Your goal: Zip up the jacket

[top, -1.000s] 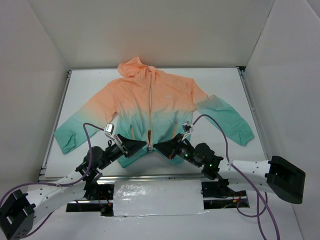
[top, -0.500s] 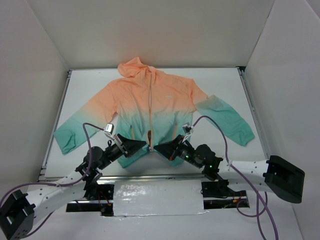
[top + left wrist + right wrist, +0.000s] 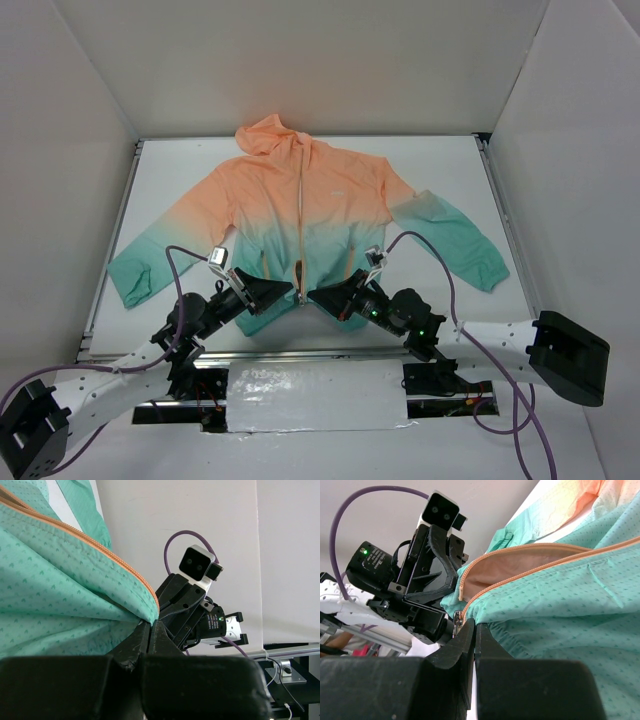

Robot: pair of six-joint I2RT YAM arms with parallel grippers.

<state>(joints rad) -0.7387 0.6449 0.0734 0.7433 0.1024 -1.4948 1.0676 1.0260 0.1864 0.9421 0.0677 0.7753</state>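
Left gripper (image 3: 151, 628) has its fingers pressed together on a fold of teal hem just beside the orange-edged zipper tape. The right gripper (image 3: 474, 628) is likewise closed on the hem of the opposite front panel, so the two claws meet nose to nose at the bottom of the jacket (image 3: 330, 200). The job looks to be at its beginning. In the right wrist view the panel edge gapes and shows peach lining (image 3: 510, 567), so the lower end of the zipper (image 3: 300, 200) is not joined. A small metal piece (image 3: 456, 619) beside the right fingertips may be the slider, though I cannot tell. From above, the pale zipper line runs straight from neck to hem with the edges lying together except for a dark gap just above the hem; whether the teeth are meshed higher up cannot be read there. What is left, by my judgement, is seating the two ends and drawing the slider up to the collar. The jacket lies flat on the white table (image 3: 440, 160), hood (image 3: 265, 135) away from the arms, sleeves (image 3: 140, 265) spread to either side and hem at the near edge. It is thin, lightly crinkled cloth, peach above fading to teal below.
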